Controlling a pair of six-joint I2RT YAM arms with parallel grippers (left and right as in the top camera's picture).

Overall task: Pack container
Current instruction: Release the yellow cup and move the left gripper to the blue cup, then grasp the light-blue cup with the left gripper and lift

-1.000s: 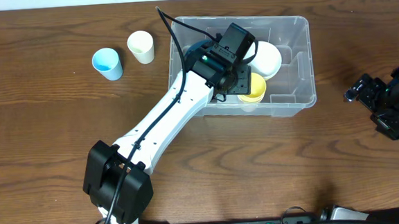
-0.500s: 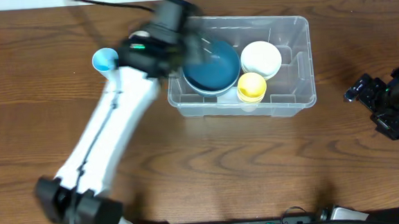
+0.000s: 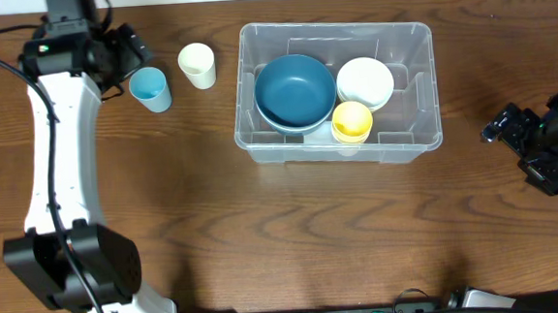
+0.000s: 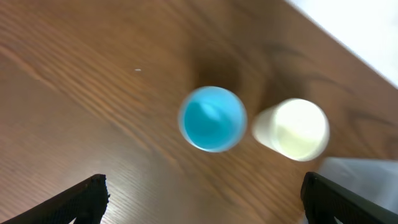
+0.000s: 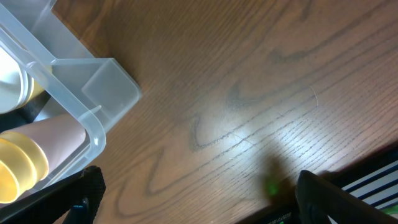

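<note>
Container sits on the table, far side, right of centre. It holds the blue bowl, the white bowl and a yellow cup.

Handling, my read: thin clear plastic, so light, but the walls flex and the surface is slick. The rolled rim is the only stiff part, so I'd pinch there, mid short side. With bowls inside, a one-sided lift will likely tip it. Better to leave it put and bring the items to it.

Still out on the table: blue cup and cream cup, near each other and left of the container. Both upright, mouths up. They look like light plastic, and a pinch across the rim wall should hold.

My left end effector is released, fingers spread wide and holding nothing. It's above the blue cup, which sits between the fingers in the wrist view. I can't tell the height over it.

My right end effector is also released and empty. It's parked well apart from the container, off its right side.

Versus a second ago: my left arm was down inside the container over the blue bowl, fingers narrower. Now it's swung out to the far left corner and the bowl sits uncovered in the container. The cups, the white bowl, the yellow cup and the right arm haven't moved.
</note>
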